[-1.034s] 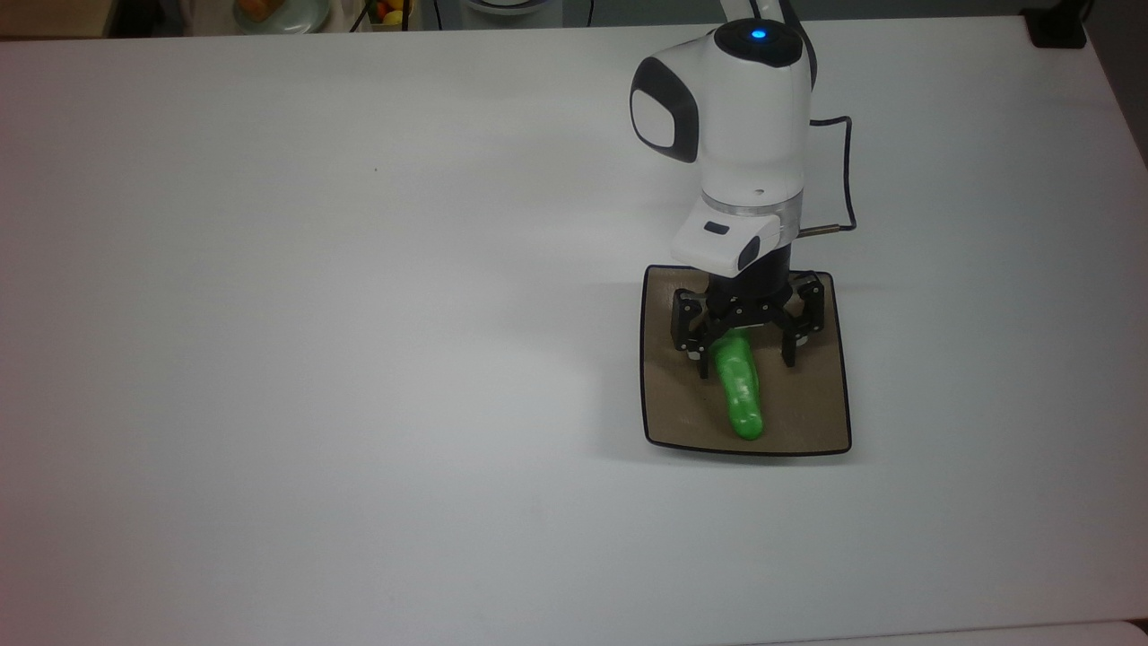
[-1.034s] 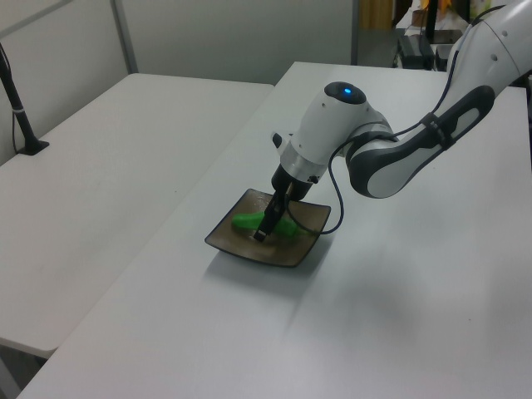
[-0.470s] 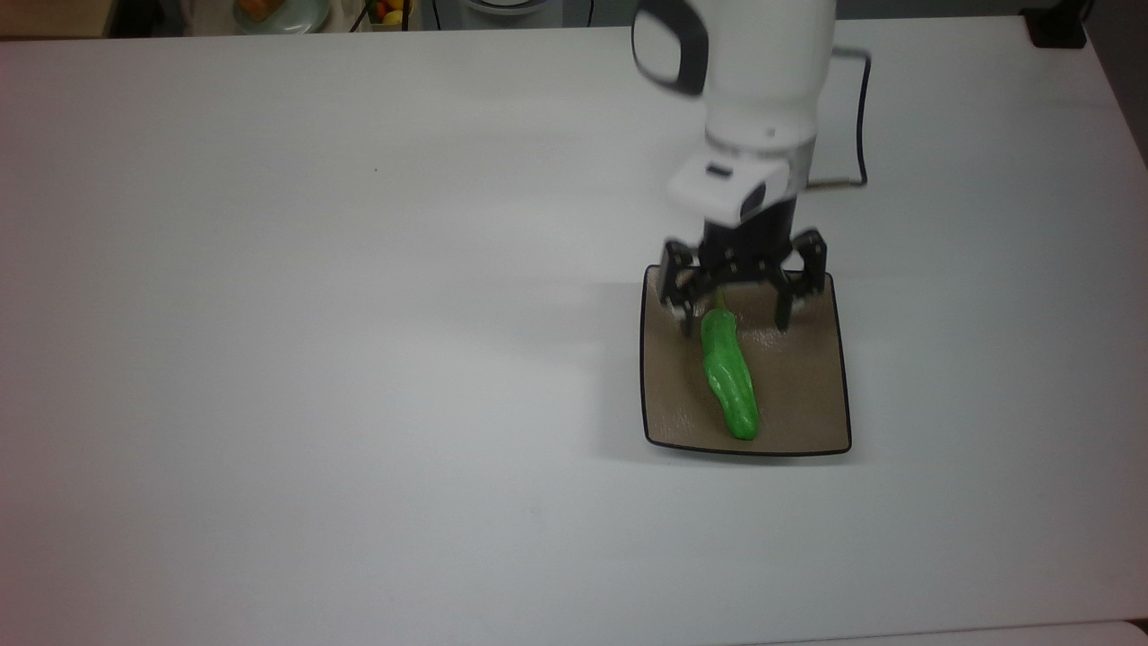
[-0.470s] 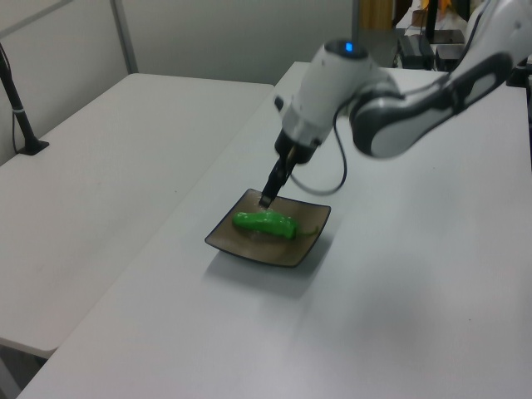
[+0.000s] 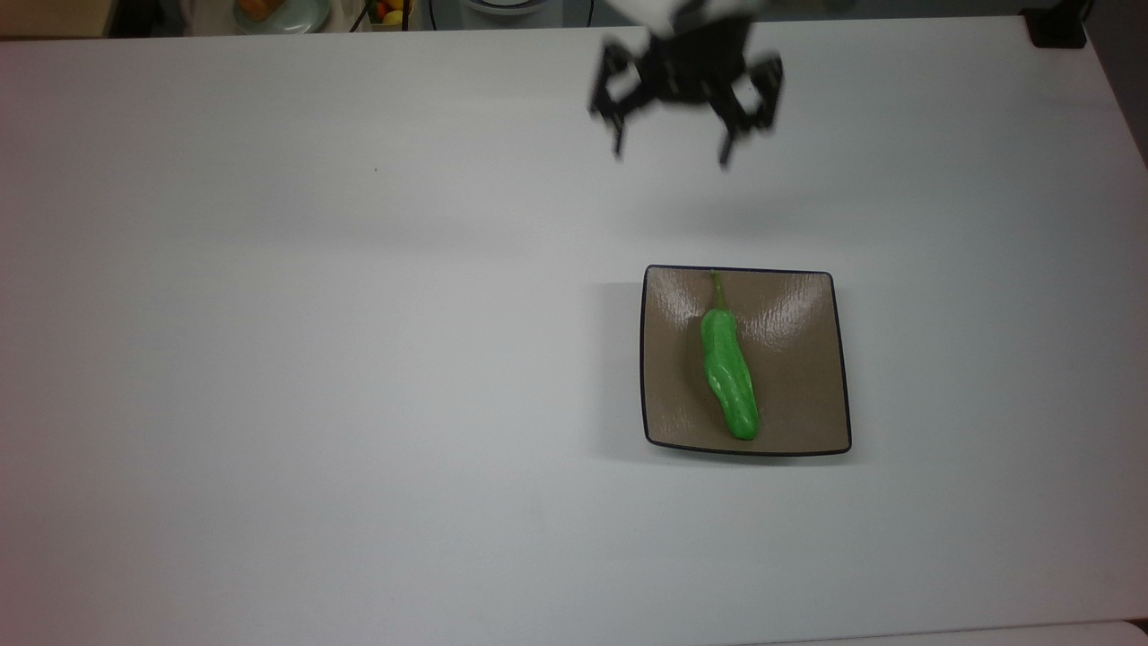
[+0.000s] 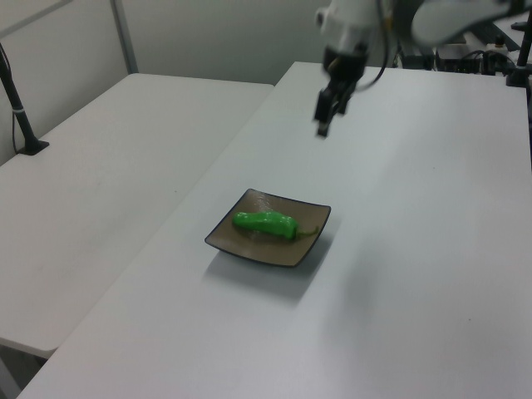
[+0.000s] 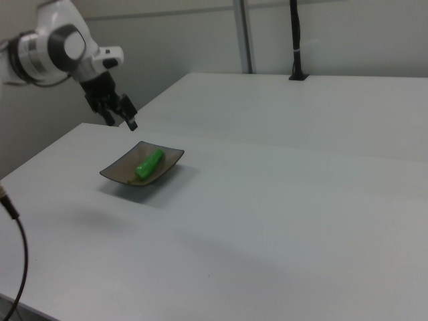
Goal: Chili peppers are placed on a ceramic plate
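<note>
The chili pepper [image 5: 728, 377] lies flat inside the ceramic plate [image 5: 664, 359], running nearly the plate's whole depth in the top view, its thin stem [image 5: 717, 289] reaching toward the plate's far rim and its blunt tip close to the near rim. Nothing touches it. The gripper [image 5: 671, 160] hangs in the air well apart from the plate, beyond the plate's far rim in the top view, with its two fingers spread wide and nothing between them. The plate rests on the white table [image 5: 314, 359]. Judged from this, the placing looks done. The pepper seems light, and its glossy, wrinkled skin suggests a slick surface that could slide between hard pads; the body probably gives a little under pressure, so a gentle squeeze would suit it. Should it need lifting again, the thick middle of the body, taken across its width, looks the safest hold; the stem appears too thin and curved to bear a grip. The plate, being ceramic, would chip if knocked.
</note>
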`<move>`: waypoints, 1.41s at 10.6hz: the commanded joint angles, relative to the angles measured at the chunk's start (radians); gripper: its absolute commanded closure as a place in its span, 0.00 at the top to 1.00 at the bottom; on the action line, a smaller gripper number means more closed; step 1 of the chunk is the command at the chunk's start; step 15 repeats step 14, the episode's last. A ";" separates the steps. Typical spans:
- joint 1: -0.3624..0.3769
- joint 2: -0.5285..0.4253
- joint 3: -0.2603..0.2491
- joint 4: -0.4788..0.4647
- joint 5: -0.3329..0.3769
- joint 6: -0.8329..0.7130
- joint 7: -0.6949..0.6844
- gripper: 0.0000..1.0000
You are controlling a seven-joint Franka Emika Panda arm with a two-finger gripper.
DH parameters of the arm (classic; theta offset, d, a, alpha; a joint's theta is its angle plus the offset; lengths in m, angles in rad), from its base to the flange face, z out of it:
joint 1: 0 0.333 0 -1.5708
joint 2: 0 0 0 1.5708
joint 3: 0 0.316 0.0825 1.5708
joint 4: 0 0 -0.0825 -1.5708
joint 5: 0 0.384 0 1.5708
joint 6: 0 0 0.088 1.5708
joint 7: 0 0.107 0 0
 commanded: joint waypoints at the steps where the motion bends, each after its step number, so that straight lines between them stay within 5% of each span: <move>1: -0.012 -0.158 -0.095 -0.039 0.134 -0.225 -0.013 1.00; 5: -0.105 -0.253 -0.111 -0.095 0.186 -0.307 -0.207 1.00; 9: -0.156 -0.245 -0.111 -0.154 0.184 -0.163 -0.493 1.00; 15: -0.159 -0.239 -0.111 -0.152 0.201 -0.158 -0.486 1.00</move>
